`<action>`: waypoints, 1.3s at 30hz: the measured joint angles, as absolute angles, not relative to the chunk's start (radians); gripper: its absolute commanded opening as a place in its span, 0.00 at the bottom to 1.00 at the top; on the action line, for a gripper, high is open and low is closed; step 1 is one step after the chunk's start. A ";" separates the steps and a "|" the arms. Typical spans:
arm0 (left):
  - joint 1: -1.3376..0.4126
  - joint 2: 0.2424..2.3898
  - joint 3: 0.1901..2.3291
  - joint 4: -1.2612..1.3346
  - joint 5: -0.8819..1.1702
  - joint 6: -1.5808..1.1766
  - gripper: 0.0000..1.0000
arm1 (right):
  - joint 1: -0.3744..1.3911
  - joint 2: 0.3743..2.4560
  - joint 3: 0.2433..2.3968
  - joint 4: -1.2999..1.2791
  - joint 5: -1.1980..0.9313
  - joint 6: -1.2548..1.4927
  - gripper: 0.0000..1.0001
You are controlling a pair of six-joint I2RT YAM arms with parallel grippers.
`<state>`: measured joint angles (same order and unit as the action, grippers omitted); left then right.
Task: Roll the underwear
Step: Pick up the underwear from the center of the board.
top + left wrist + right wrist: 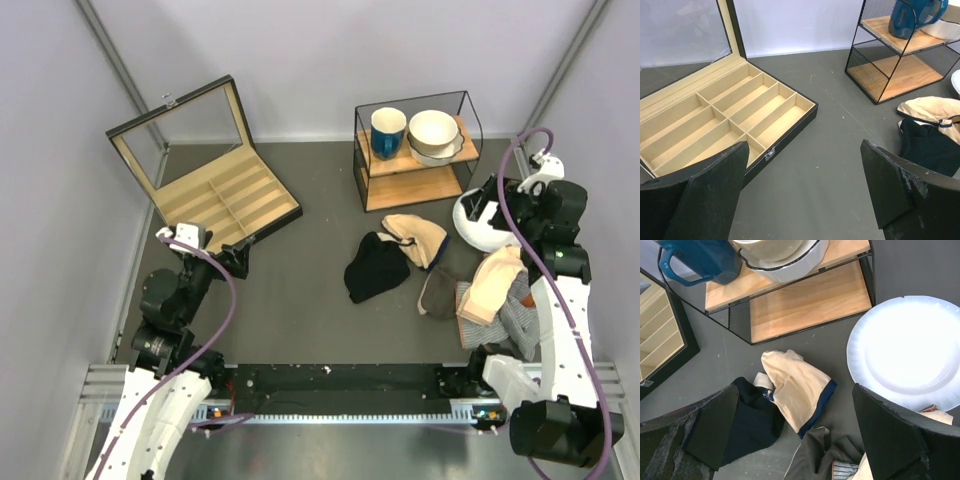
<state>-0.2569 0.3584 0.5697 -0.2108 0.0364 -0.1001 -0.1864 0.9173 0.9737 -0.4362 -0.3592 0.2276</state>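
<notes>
Table (300,300): dark grey.
Underwear (415,238): crumpled, touching black garment (375,268).
Left gripper (804,145): fingers spread, empty.
Right gripper (794,387): fingers spread, empty.

Two-tier wire shelf (410,186), its upper board carrying a blue mug (388,132) and a cream bowl (433,128). Left of the shelf lies an open divided case (215,195). A white plate (470,228) sits just right of the shelf, and a black garment (375,268) lies in front of it.
</notes>
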 measured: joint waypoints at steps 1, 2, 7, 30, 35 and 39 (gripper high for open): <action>-0.257 0.358 0.570 -0.209 0.037 -0.100 0.99 | -0.186 0.918 0.974 -0.436 -0.360 0.228 0.99; -0.257 0.358 0.570 -0.208 0.040 -0.100 0.99 | -0.187 0.919 0.974 -0.436 -0.368 0.225 0.99; -0.257 0.360 0.570 -0.207 0.063 -0.097 0.99 | -0.186 0.936 0.974 -0.443 -0.583 0.069 0.99; -0.270 0.445 0.566 -0.179 0.163 -0.097 0.99 | 0.155 1.114 0.942 -0.720 -0.563 -0.776 0.84; -0.270 0.469 0.566 -0.183 0.163 -0.094 0.99 | 0.260 1.263 0.942 -0.628 -0.408 -0.770 0.61; -0.270 0.469 0.566 -0.183 0.163 -0.089 0.99 | 0.286 1.397 0.945 -0.552 -0.302 -0.720 0.46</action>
